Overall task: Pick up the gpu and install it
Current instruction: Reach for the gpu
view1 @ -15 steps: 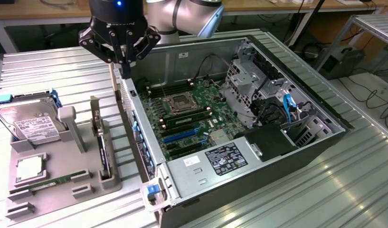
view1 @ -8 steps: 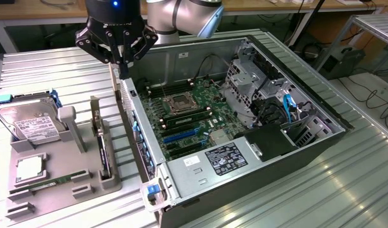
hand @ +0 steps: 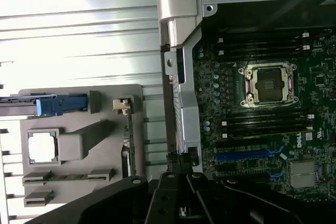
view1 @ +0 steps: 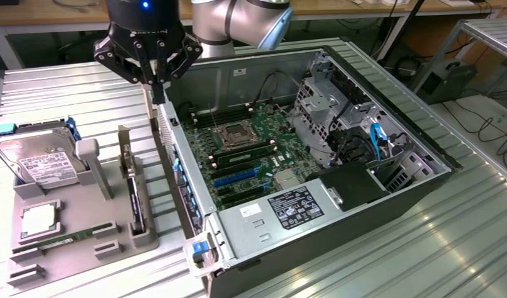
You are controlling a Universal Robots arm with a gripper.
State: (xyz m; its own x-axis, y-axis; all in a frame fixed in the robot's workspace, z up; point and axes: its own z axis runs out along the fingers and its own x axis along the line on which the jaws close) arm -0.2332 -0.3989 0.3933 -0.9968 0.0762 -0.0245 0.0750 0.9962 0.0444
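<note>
In the lower left of the exterior view, a grey holder tray (view1: 71, 248) lies on the ribbed metal table (view1: 452, 248). Along its near edge a narrow green RAM stick (view1: 67, 239) sits in a groove, with a square processor chip (view1: 38, 218) in a pocket just behind it. Farther back on the tray, a hard drive (view1: 42, 162) with a white label leans in its cradle.

The gpu (view1: 136, 198) stands on edge in the slot at the tray's right side, just beside the rear wall of the open computer case (view1: 319, 248); the wrist view shows it seated in that slot (hand: 126, 150).

The case fills the middle of the frame. A silver power supply (view1: 295, 208) sits at its near end, and beyond it lies the green motherboard (view1: 245, 155) with its CPU socket (view1: 236, 133).

In the upper left, the gripper (view1: 158, 93) (hand: 181, 158) hangs over the case's rear wall, its fingers clenched together, well apart from the gpu. The silver arm (view1: 236, 22) rises behind it.
</note>
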